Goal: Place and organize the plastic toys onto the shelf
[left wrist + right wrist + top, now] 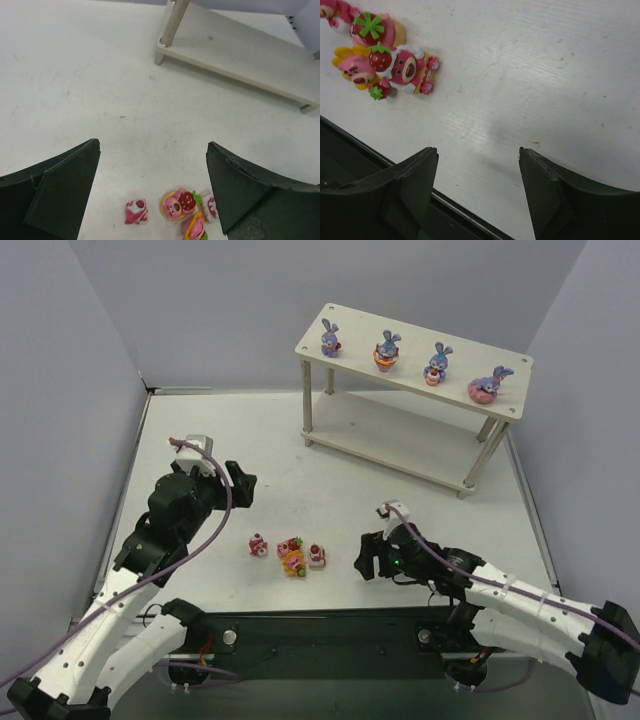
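**Desk and shelf: what rests where**

Pale desk (250,440) carries the wooden shelf (355,358), which stands on four thin legs.

Shelf top board holds a spaced row of purple toys, counted from its left end:
- first bunny (330,338), upright
- second bunny (387,350), upright
- third bunny (436,363), upright
- fourth bunny (489,385), leaning over a pink ring

On the desk, in front of the shelf's left end and well apart from it:
- tight cluster of three pink-red figurines (299,556)
- lone pink figurine (258,545), just beside the cluster on the side away from the shelf
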You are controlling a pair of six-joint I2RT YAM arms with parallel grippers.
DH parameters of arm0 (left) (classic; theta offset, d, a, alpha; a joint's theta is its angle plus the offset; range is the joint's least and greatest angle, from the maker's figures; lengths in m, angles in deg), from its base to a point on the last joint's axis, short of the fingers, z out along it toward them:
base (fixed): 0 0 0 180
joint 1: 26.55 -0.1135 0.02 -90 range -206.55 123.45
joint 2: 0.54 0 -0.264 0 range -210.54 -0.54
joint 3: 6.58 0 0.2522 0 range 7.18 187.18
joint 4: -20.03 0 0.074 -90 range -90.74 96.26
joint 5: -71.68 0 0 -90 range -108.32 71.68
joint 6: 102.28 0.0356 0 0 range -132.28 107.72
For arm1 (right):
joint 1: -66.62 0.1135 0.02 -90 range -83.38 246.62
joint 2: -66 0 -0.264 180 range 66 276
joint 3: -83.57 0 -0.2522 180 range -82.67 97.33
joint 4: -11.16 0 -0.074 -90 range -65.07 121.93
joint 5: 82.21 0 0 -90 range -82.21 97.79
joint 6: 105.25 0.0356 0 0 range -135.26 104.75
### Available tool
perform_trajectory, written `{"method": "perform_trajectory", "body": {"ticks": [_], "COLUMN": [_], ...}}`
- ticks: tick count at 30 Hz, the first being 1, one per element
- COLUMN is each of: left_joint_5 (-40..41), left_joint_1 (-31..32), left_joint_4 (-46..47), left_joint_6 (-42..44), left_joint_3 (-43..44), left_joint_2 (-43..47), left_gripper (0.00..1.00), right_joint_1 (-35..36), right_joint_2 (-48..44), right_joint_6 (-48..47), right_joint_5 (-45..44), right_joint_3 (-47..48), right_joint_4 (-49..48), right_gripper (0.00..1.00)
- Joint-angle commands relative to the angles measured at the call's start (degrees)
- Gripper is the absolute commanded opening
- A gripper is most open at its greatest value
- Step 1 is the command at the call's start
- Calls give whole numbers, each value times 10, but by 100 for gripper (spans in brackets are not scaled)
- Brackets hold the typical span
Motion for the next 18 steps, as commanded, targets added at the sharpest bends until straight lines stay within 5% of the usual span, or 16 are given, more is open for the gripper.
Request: {"method": "perform_trajectory", "body": {"ticks": [1,7,11,18], "left_joint_5": [63,80,59,-1], "left_joint_1": [17,75,76,76], "left_joint_4": [-71,-135,-156,-149], "left_joint_6": [-27,-39,-31,-29], "left_joint_3": [-8,-17,-19,-38], "left_joint_2": [56,117,133,141], "left_gripper": [97,95,95,95], "right_joint_1": [92,162,153,67], "right_joint_2": [93,215,241,255], "right_joint_6": [-14,-36,-162,-231], "right_joint_5": [-121,-177,-24,179], "right_joint_3": [54,110,122,156], "right_joint_4": [-82,-117,-156,-157], "right_gripper": [67,63,61,63]}}
